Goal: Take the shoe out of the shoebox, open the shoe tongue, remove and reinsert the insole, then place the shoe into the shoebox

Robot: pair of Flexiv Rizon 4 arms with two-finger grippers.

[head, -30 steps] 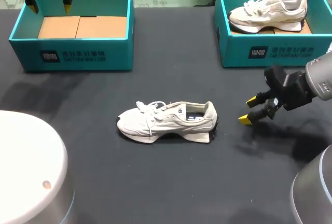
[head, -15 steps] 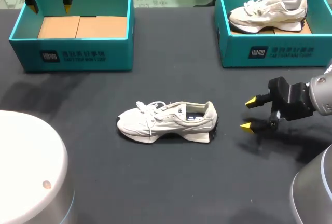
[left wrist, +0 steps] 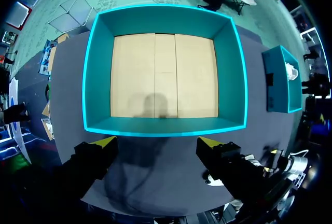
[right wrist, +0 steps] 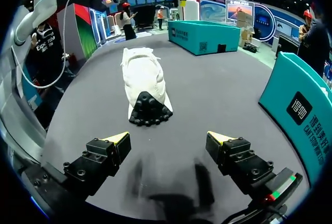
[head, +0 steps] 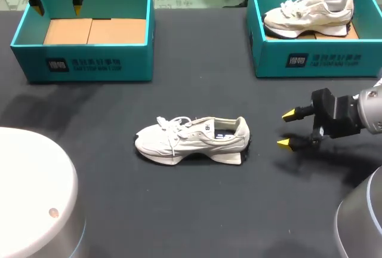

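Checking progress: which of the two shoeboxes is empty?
The left shoebox, nearest the left gripper, shows only bare cardboard; the right shoebox holds a shoe.

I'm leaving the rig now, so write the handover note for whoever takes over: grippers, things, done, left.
Left gripper: open, empty, above the empty left shoebox.
Right gripper: open, empty, over the table behind the heel of the shoe, not touching it.
The shoe is mid-table; a second shoe sits in the right shoebox.
Done: shoe out of its box. Insole step: cannot tell.
Left: shoe back into the shoebox.
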